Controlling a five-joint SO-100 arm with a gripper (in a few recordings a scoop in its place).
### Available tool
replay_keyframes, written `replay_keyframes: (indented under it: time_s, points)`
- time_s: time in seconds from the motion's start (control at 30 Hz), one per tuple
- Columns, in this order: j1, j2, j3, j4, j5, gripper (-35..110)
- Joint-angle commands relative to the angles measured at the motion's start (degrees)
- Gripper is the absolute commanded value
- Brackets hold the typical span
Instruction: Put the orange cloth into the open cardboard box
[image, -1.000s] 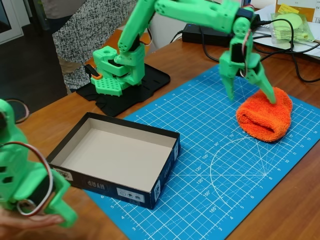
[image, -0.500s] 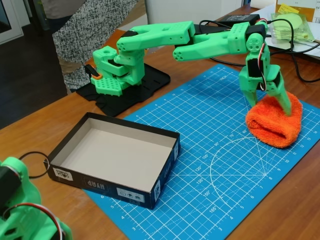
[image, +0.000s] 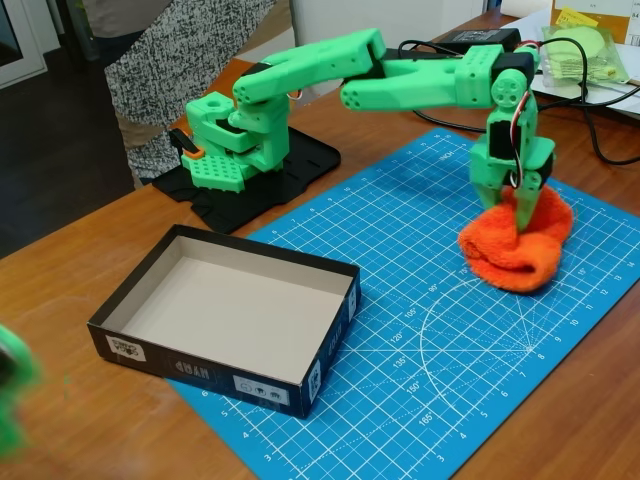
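Green two-finger gripper (image: 517, 205): pointed straight down from the outstretched green arm, fingers closed into the top of the bright orange fluffy terry cloth (image: 515, 250), pinching a bunched fold. Cloth: directly beneath the gripper, its underside resting on the blue gridded cutting mat (image: 420, 340). Shallow rectangular cardboard box (image: 230, 315), black printed sides, pale brown inside: well apart from the gripper, toward the lower left of the fixed view, partly on the mat, open side up. Clear bag of pale green items (image: 585, 50): behind the gripper, upper right.
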Motion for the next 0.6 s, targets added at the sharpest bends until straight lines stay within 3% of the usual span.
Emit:
replay_keyframes:
  time_s: [0.0, 0.2, 0.37, 0.57]
  points:
    - [3.78, 28.21, 11.07, 0.79, 1.14, -1]
    - [19.25, 55.46, 28.21, 0.79, -4.04, -1]
    - [38.58, 57.22, 35.42, 0.53, -10.55, 0]
    - [54.14, 58.62, 47.29, -5.98, -16.00, 0]
